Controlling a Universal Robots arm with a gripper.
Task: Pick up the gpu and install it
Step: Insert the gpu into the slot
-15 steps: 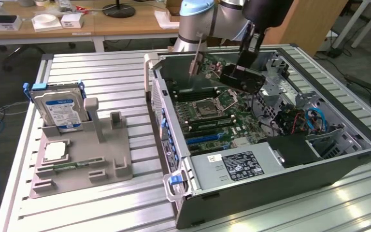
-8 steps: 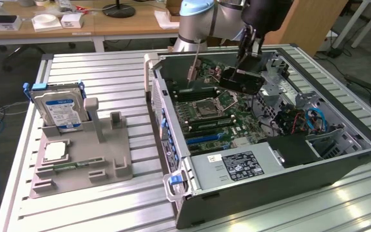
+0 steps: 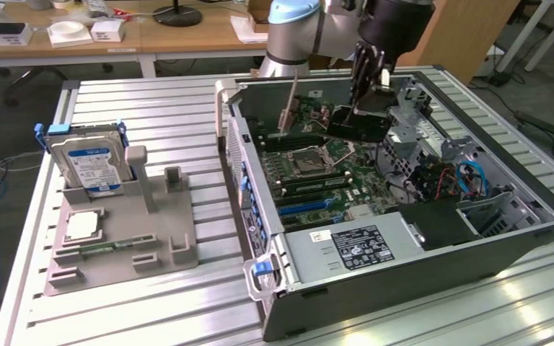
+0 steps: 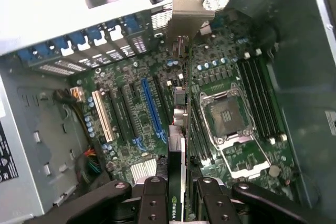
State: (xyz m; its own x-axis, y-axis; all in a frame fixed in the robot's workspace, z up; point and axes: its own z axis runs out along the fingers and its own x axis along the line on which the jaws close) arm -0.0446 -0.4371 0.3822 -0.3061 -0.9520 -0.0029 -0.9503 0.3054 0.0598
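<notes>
Hand points down inside the case, clamped on the gpu above the motherboard.

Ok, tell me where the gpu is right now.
In the wrist view the gpu stands on edge in the gripper, over the motherboard inside the computer case, between the blue slot and the processor socket.

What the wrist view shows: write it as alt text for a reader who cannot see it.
The gripper is shut on the gpu, held edge-on over the green motherboard inside the computer case, silvery bracket at its far end. A blue slot lies on one side of it, an empty processor socket on the other.
</notes>
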